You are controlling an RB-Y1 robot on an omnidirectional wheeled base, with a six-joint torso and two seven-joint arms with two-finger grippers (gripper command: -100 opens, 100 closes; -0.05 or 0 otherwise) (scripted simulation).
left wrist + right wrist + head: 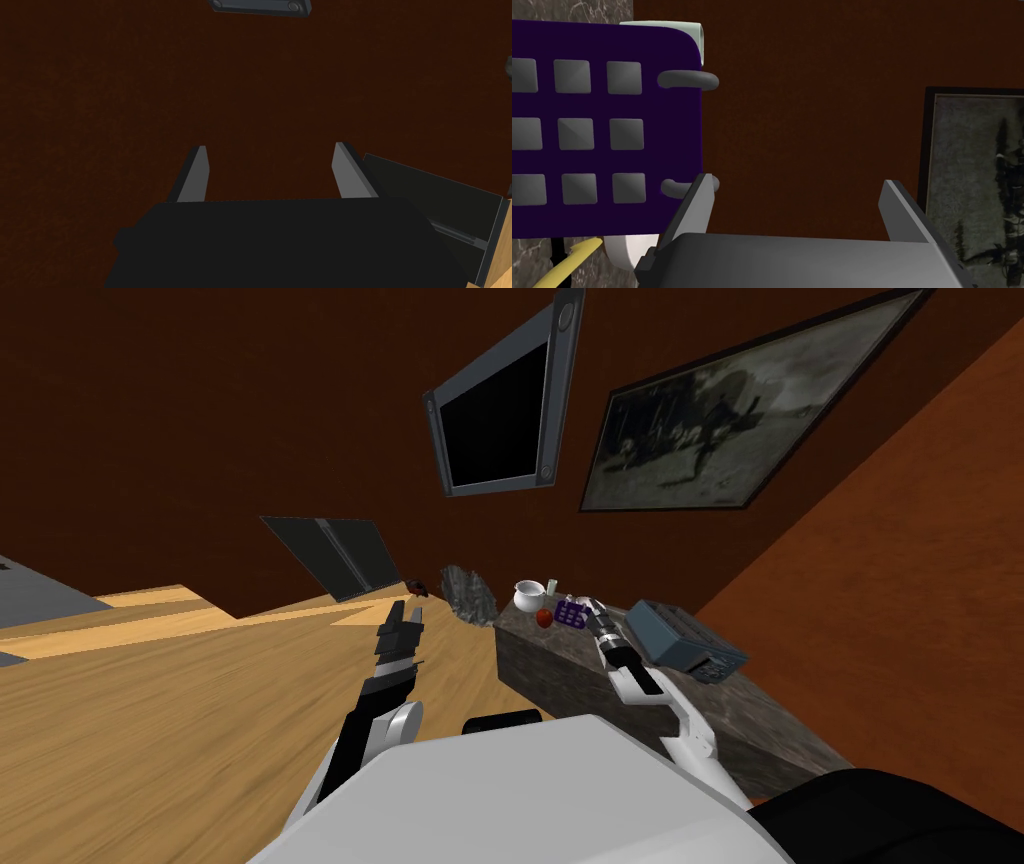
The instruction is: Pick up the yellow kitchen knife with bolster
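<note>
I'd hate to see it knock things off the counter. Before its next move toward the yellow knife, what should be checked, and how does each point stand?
1. Right pincer open and empty: ok.
2. Knife in sight: ok, a yellow piece on the counter beside the purple panel.
3. Pincer aimed at the knife: not ok, it faces the brown wall; the knife lies off to one side.
4. Knife's handle free to grasp: cannot tell, most of it is out of the picture.
5. Gap between panel and nearest finger: cannot tell.
6. Left pincer out of the way: ok, open above the wooden floor.
</note>
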